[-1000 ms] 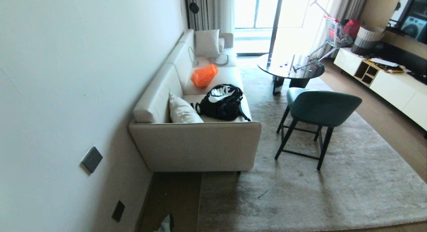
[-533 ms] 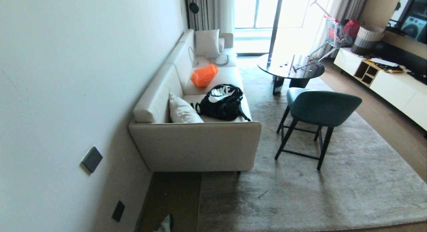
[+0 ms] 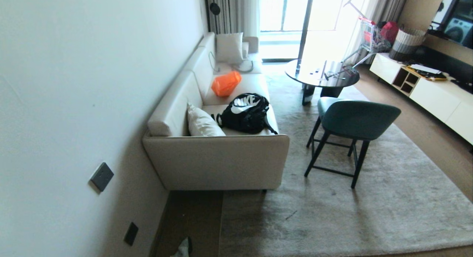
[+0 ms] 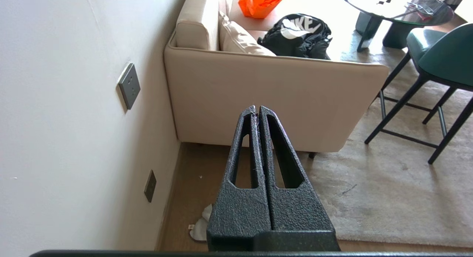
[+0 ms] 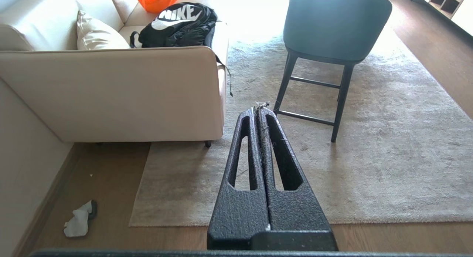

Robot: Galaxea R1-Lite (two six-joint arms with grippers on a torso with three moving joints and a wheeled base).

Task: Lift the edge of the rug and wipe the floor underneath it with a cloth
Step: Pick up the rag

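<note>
i see both my left hand (image 4: pixel 257 110) and right hand (image 5: pixel 259 110) pinched together, holding nothing; the cloth (image 5: pixel 78 220) lies on the floor (image 5: pixel 111 183) beside the rug edge (image 5: pixel 138 198), near the sofa (image 5: pixel 111 94).

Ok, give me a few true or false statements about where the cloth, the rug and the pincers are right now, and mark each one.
1. The cloth lies on the floor near the wall, off the rug. True.
2. The rug edge is lifted clear of the floor. False: it lies flat.
3. The left pincer is shut and holds nothing. True.
4. The right pincer grips the cloth. False: it is shut and empty, with the cloth on the floor apart from it.
5. A black backpack sits on the sofa. True.
</note>
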